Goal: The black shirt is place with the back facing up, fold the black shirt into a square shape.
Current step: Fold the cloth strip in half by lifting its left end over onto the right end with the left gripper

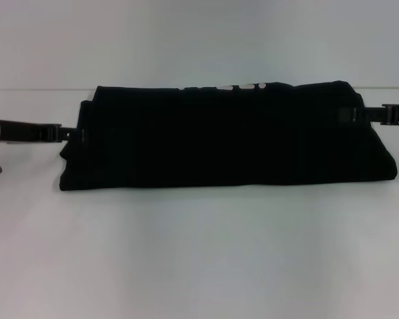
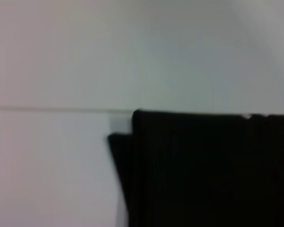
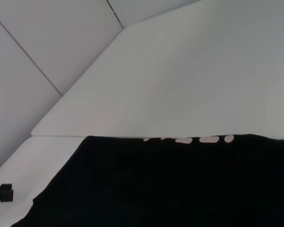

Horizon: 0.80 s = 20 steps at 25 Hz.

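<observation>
black shirt (image 1: 226, 136) folded into a band on white table (image 1: 199, 252).

Nothing can be read — the black shirt (image 1: 219, 136) shows only a row of small white marks (image 1: 223, 87) along its far folded edge, cut off by the fold and illegible.

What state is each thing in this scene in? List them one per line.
black shirt: folded into a long band, flat on the table, not yet square.
left tool: at the shirt's left end.
right tool: at the shirt's right end.
white table: carries the shirt.
</observation>
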Each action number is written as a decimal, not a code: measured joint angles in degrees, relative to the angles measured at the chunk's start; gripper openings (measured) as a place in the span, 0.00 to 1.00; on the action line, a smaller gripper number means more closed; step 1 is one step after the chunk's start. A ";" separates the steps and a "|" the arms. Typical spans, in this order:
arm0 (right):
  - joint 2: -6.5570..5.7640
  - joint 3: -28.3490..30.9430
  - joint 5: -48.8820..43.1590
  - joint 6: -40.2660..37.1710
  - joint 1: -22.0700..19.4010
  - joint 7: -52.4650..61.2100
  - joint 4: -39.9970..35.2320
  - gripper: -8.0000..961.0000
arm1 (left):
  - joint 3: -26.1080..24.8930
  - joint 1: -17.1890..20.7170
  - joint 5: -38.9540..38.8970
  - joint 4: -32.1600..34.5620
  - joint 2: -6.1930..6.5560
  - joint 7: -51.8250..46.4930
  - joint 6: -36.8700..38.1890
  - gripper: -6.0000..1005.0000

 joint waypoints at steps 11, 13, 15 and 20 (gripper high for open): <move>0.38 -0.38 -0.19 -0.27 -0.66 -0.63 -0.08 0.70 | 0.03 -0.02 4.02 -4.15 -0.66 -3.78 0.29 0.94; 0.31 -0.26 -0.15 -0.29 -0.75 -0.69 -0.26 0.71 | 0.03 0.00 4.04 -4.57 -0.83 -3.84 0.31 0.94; 0.31 -0.04 -0.08 -0.30 -0.87 -0.95 -0.56 0.71 | 0.04 0.04 4.05 -4.64 -1.00 -3.87 0.32 0.94; 0.40 0.01 -0.02 -0.11 -1.13 -1.20 -0.67 0.71 | 0.12 0.19 4.14 -4.66 -1.07 -3.89 0.33 0.94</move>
